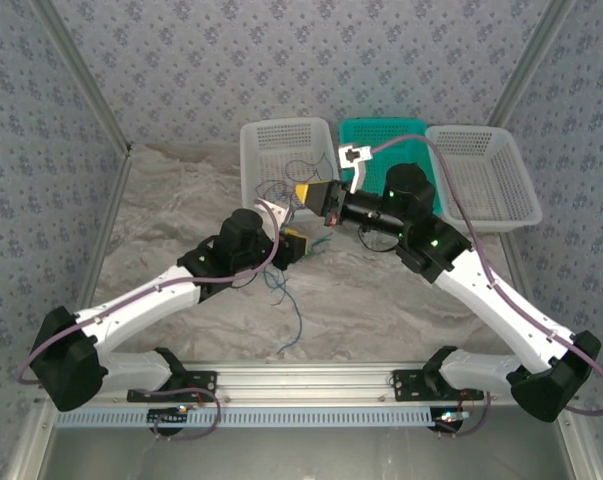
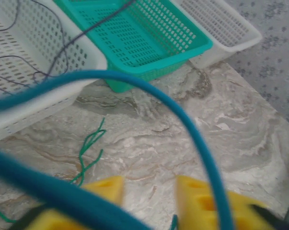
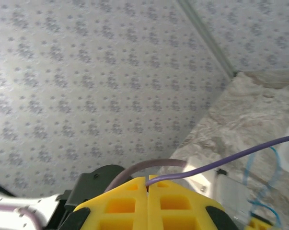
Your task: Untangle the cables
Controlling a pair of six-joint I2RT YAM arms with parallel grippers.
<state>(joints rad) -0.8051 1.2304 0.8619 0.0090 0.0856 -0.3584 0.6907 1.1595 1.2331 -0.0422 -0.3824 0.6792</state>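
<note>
The cables are thin wires. A dark tangle (image 1: pixel 281 185) hangs over the left white basket (image 1: pixel 271 140), and a blue strand (image 1: pixel 293 310) trails down the table. My right gripper (image 1: pixel 303 192) is above that basket's near edge. In the right wrist view its yellow fingers (image 3: pixel 130 201) are pressed together, so the right gripper (image 3: pixel 147 182) is shut on a thin purple cable (image 3: pixel 221 163). My left gripper (image 1: pixel 295 245) is just below it. In the left wrist view the left gripper (image 2: pixel 149 189) has its jaws apart with bare table between. A blurred blue cable (image 2: pixel 192 129) loops across in front of them.
A teal basket (image 2: pixel 149 38) stands between two white baskets (image 2: pixel 221 28), the left one (image 2: pixel 19 81) holding dark wires. A green cable (image 2: pixel 89 148) lies on the marble tabletop. The right white basket (image 1: pixel 481 175) sits at the back right. Patterned walls enclose the table.
</note>
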